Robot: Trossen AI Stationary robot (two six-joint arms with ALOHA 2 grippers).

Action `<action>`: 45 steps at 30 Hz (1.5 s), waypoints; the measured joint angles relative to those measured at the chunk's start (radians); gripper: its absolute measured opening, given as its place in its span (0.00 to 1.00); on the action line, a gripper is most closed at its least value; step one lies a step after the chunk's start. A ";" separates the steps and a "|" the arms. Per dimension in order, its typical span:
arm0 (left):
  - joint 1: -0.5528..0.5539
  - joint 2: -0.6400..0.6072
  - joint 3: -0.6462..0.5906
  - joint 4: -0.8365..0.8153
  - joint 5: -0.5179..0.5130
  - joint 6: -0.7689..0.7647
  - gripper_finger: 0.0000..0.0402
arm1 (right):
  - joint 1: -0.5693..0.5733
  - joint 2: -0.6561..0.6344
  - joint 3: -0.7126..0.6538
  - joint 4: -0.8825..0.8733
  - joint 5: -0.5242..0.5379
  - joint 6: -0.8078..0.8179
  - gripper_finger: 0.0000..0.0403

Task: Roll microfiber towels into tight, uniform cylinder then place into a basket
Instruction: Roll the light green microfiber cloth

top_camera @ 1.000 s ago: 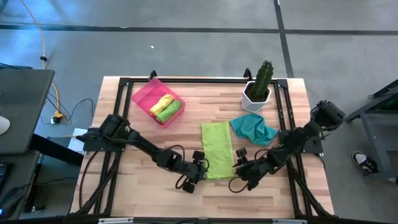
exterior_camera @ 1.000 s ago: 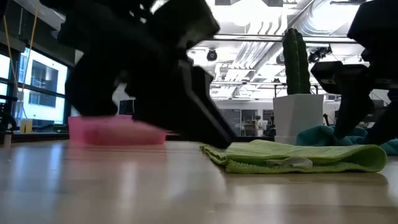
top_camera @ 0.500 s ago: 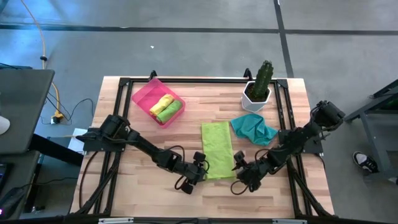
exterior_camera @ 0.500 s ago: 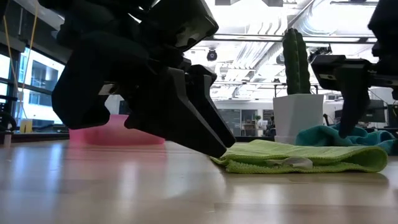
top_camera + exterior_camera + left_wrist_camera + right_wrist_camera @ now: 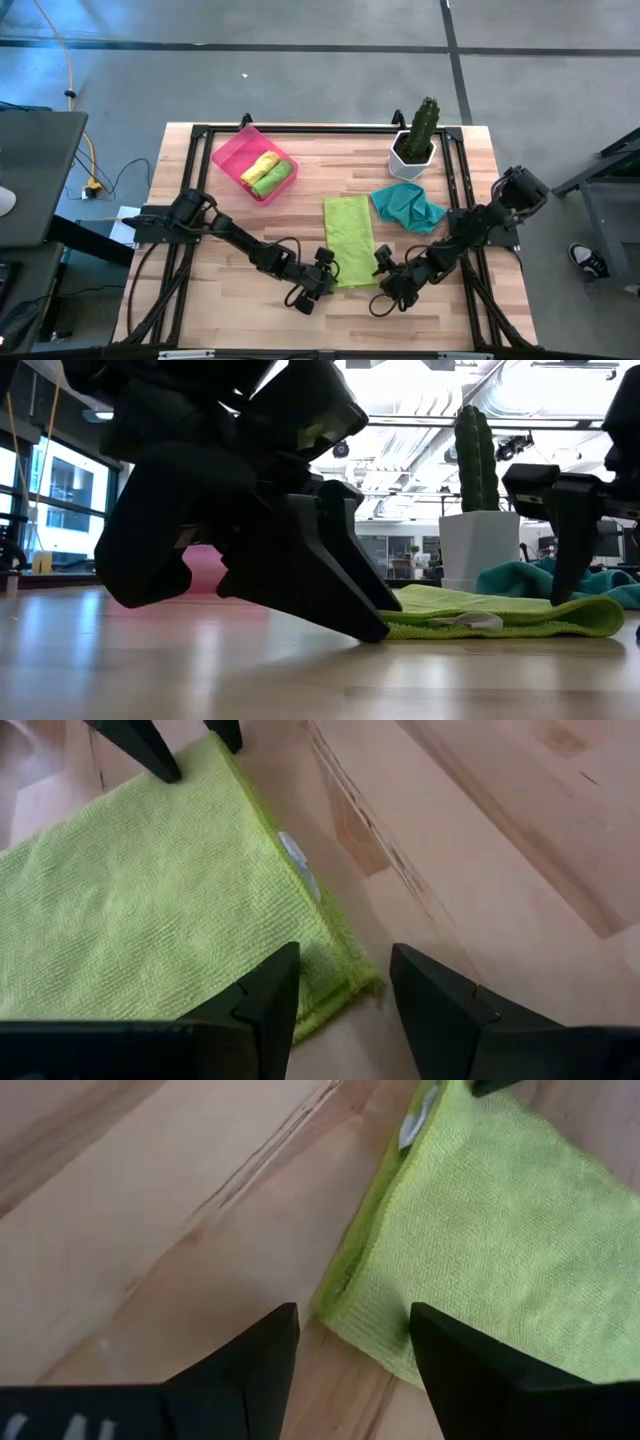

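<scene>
A lime green microfiber towel [image 5: 349, 238], folded into a long strip, lies flat on the table, its near end toward both grippers. My left gripper [image 5: 345, 990] is open astride the towel's near left corner [image 5: 345, 992]. My right gripper [image 5: 350, 1342] is open astride its near right corner [image 5: 335, 1295]. A teal towel [image 5: 408, 208] lies crumpled to the right. The pink basket [image 5: 229, 157] at the far left holds a yellow roll [image 5: 258, 164] and a green roll [image 5: 273, 178]. My left gripper slants down from the table's near left. One fingertip [image 5: 272, 990] is over the towel's top near the corner and the other [image 5: 372, 632] is low by the wood beside it. Whether either touches, I cannot tell. My right gripper slants down from the near right. One fingertip [image 5: 445, 1345] is over the towel's top by the corner and the other [image 5: 272, 1342] is over bare wood. I cannot tell whether they touch.
A white pot with a cactus [image 5: 413, 148] stands at the far right, behind the teal towel. A black frame [image 5: 300, 129] runs along the table's edges. Bare wood lies between the basket and the green towel.
Both grippers have sunk a little toward the table at the green towel's near end. In the low view the left gripper's fingertips have come down to the towel's near edge. The towel lies as before.
</scene>
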 joint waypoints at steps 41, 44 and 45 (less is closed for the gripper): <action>-0.008 -0.034 -0.004 0.000 0.092 -1.078 0.02 | -0.061 -0.052 -0.007 0.097 -0.140 0.880 0.00; -0.007 -0.034 -0.004 0.005 0.087 -1.128 0.02 | -0.085 -0.043 -0.007 0.091 -0.155 0.982 0.00; -0.006 -0.034 -0.003 0.005 0.083 -1.140 0.02 | -0.090 -0.042 -0.007 0.083 -0.157 0.993 0.00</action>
